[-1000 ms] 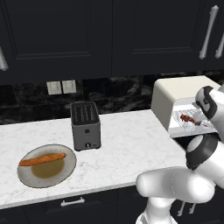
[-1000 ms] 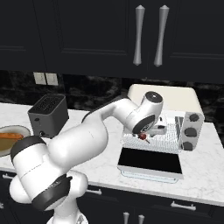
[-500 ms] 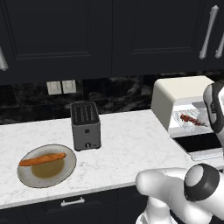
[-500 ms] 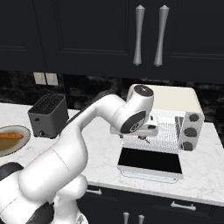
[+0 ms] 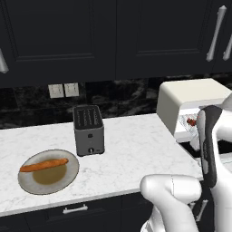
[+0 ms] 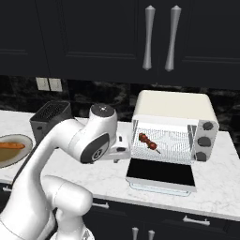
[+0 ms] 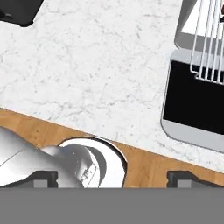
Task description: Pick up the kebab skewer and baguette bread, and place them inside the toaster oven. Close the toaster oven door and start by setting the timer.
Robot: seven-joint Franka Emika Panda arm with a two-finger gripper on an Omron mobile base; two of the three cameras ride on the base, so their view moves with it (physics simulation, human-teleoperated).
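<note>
The kebab skewer lies on the wire rack inside the cream-white toaster oven, and its red chunks show in the left base view too. The toaster oven door hangs open and flat on the counter, seen as a dark glass panel in the hand view. On a round plate at the far left rests the baguette bread. My gripper hovers over the counter just left of the oven. In the hand view the gripper is open, its fingertips wide apart with nothing between them.
A dark-grey slot toaster stands between the plate and the oven, its corner showing in the hand view. White marble counter lies under the hand. Dark cabinets with silver handles hang above.
The hand has drawn back leftward out of the oven mouth and now points down at the counter. The skewer stays on the rack. The fingers have spread slightly wider.
</note>
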